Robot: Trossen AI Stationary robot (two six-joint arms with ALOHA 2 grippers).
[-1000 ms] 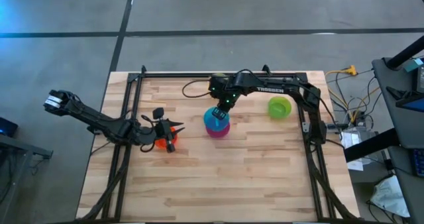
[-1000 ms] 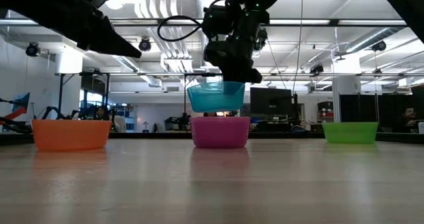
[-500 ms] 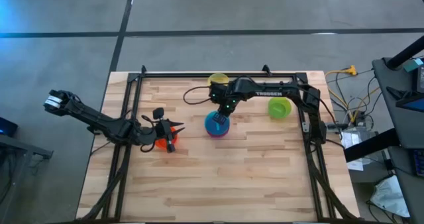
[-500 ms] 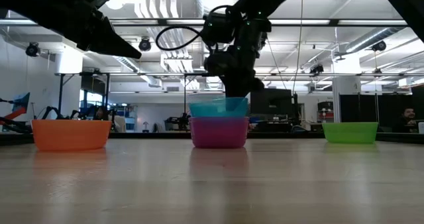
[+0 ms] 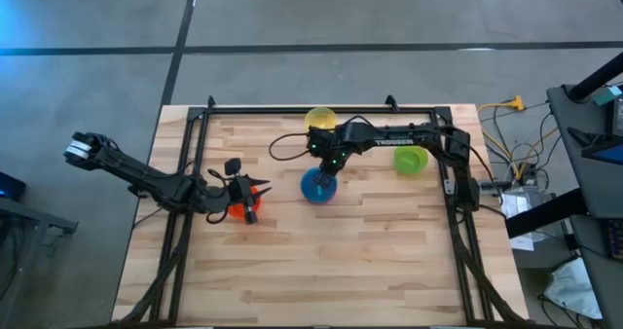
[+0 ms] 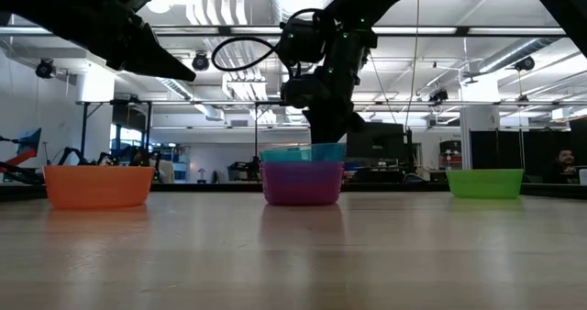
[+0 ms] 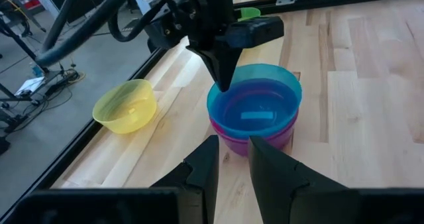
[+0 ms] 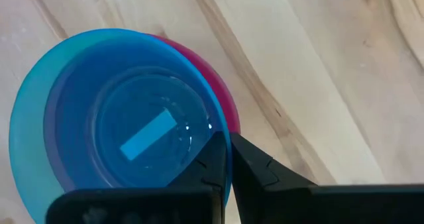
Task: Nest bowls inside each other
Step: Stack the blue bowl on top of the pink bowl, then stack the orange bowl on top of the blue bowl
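The right gripper [image 5: 329,164] is positioned over the middle of the desk [image 5: 341,261], with its fingers [image 8: 218,159] clenched on the rim of the teal-blue bowl [image 5: 317,184]. The teal-blue bowl sits nested inside the pink bowl [image 6: 303,183]; in the low view only its rim shows above the pink bowl's edge.

The left gripper [image 5: 247,199] hangs above the orange bowl [image 6: 98,185] on the left side of the desk. Its fingers [image 7: 202,166] stand slightly apart and grasp nothing.

The yellow bowl [image 5: 320,120] rests at the far edge of the desk, just behind the right arm. The green bowl [image 5: 412,159] rests on the right side, well apart from the nested pair.
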